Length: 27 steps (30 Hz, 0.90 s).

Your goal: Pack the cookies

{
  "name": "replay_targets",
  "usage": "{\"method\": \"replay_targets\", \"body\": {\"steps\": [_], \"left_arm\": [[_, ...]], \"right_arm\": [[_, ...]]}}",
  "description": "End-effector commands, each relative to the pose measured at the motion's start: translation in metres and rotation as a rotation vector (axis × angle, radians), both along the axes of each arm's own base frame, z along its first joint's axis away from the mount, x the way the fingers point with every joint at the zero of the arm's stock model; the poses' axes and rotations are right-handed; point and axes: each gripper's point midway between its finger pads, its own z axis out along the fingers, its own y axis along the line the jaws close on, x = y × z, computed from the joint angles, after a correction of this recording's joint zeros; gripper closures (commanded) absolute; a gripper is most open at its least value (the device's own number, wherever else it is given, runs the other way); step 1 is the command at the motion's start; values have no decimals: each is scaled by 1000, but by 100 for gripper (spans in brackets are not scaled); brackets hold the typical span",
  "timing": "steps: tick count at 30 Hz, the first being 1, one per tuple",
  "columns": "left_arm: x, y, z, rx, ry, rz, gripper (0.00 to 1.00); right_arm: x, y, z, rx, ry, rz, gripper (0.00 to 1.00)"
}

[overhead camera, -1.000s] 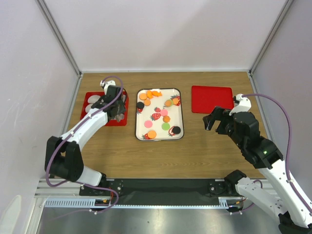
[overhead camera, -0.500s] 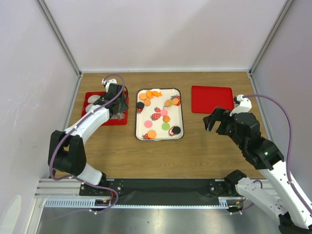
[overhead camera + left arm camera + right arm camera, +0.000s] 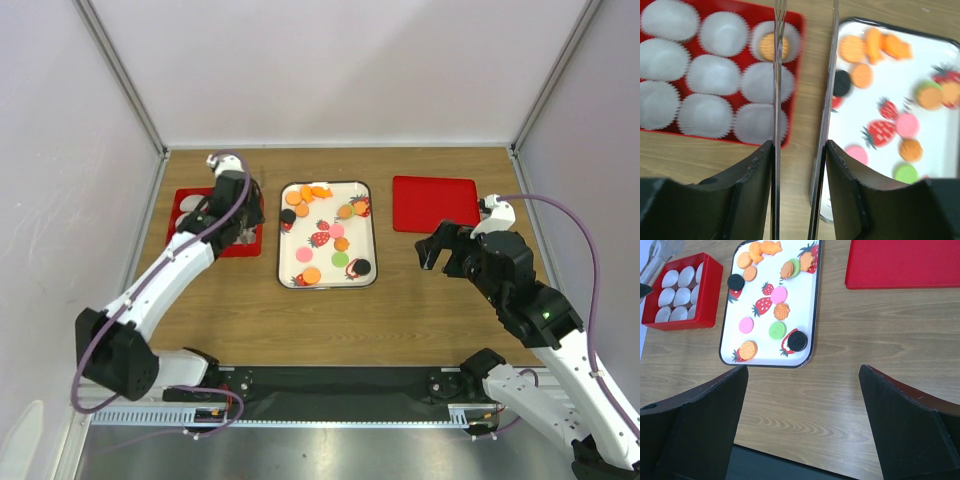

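Cookies [image 3: 312, 274], small orange, pink, green and black discs, lie on the white strawberry-print tray [image 3: 283, 240]. They also show in the left wrist view [image 3: 852, 48] and the right wrist view [image 3: 748, 349]. My left gripper [image 3: 236, 212] is shut on metal tongs [image 3: 778, 100], over the right edge of the red box [image 3: 180, 242]. The tong blades stand apart with nothing between them. One orange cookie [image 3: 769, 46] lies in the box's top right paper cup. My right gripper [image 3: 445, 250] is open and empty above bare wood [image 3: 802, 415].
The red box [image 3: 799, 55] holds several pale paper cups; the others I see hold nothing. A flat red lid [image 3: 435, 203] lies right of the tray, far of the right gripper. Grey walls enclose the table on three sides.
The left arm has swung its elbow outward and the gripper with the tongs has shifted a little toward the far side of the red box. The right arm has not moved.
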Motion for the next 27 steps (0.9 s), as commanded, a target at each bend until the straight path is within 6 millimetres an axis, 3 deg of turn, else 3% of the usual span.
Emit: {"method": "replay_targets", "body": {"steps": [1, 6, 9, 18, 27], "left_arm": [[-20, -37, 33, 42, -68, -132, 50], [-45, -76, 19, 84, -27, -248, 50], [-45, -83, 3, 123, 12, -258, 49], [-28, -82, -36, 254, 99, -236, 45], [-15, -78, -51, 338, 135, -222, 43]], "right_arm": [[3, 1, 10, 25, -29, -6, 0], [1, 0, 9, 42, -30, -15, 0], [0, 0, 6, 47, -23, -16, 0], [-3, -3, 5, 44, -19, -21, 0], [-4, -5, 4, 42, -17, -28, 0]]}}
